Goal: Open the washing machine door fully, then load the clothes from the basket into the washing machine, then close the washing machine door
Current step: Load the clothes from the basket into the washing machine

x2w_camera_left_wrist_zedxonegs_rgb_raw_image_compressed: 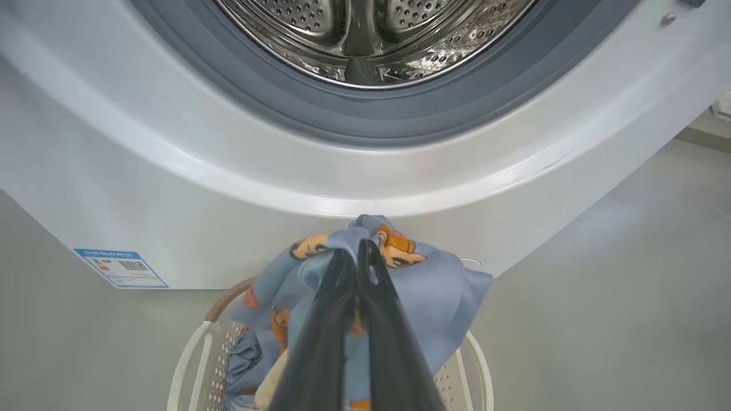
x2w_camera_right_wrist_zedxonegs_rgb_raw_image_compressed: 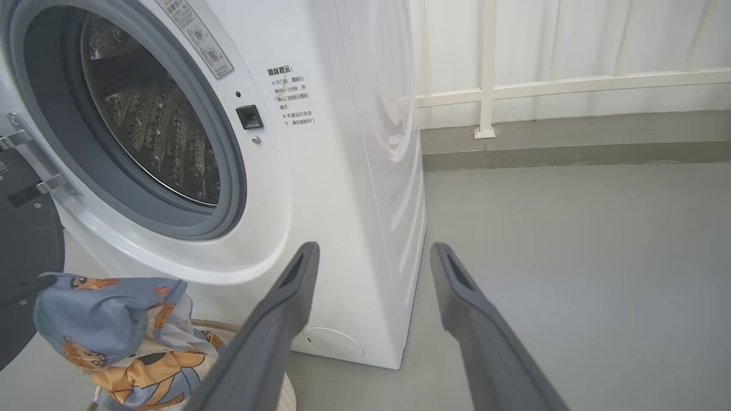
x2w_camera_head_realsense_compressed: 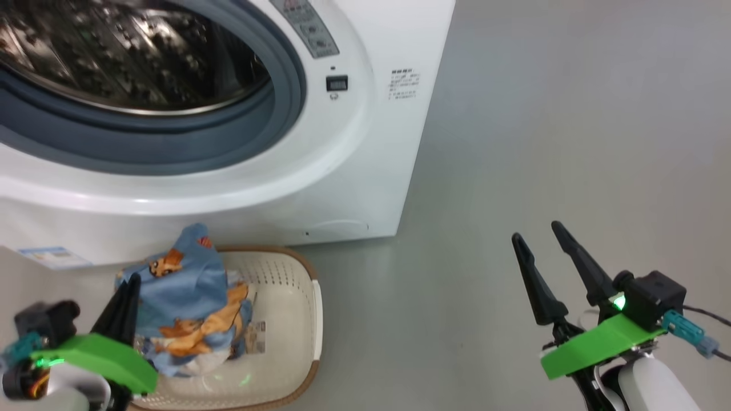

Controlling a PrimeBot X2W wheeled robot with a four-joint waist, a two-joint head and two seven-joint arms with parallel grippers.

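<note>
The washing machine (x2w_camera_head_realsense_compressed: 354, 171) stands with its steel drum (x2w_camera_head_realsense_compressed: 125, 51) exposed. Its black door (x2w_camera_right_wrist_zedxonegs_rgb_raw_image_compressed: 25, 245) is swung open at the far left of the right wrist view. In front of the machine, on the floor, sits the cream basket (x2w_camera_head_realsense_compressed: 285, 279). My left gripper (x2w_camera_head_realsense_compressed: 130, 282) is shut on the light blue printed clothes (x2w_camera_head_realsense_compressed: 188, 285), which rise in a bundle above the basket rim (x2w_camera_left_wrist_zedxonegs_rgb_raw_image_compressed: 188, 354). Fabric (x2w_camera_left_wrist_zedxonegs_rgb_raw_image_compressed: 440, 285) pokes out past the closed left gripper (x2w_camera_left_wrist_zedxonegs_rgb_raw_image_compressed: 358, 251). My right gripper (x2w_camera_head_realsense_compressed: 537, 231) hovers open and empty over the floor to the machine's right, again open in its own view (x2w_camera_right_wrist_zedxonegs_rgb_raw_image_compressed: 375, 248).
Grey floor (x2w_camera_head_realsense_compressed: 571, 142) stretches to the right of the machine. A white railing and low wall (x2w_camera_right_wrist_zedxonegs_rgb_raw_image_compressed: 571, 91) run along the back. A blue label sticker (x2w_camera_left_wrist_zedxonegs_rgb_raw_image_compressed: 121, 267) and a small round flap (x2w_camera_right_wrist_zedxonegs_rgb_raw_image_compressed: 333, 342) mark the machine's lower front.
</note>
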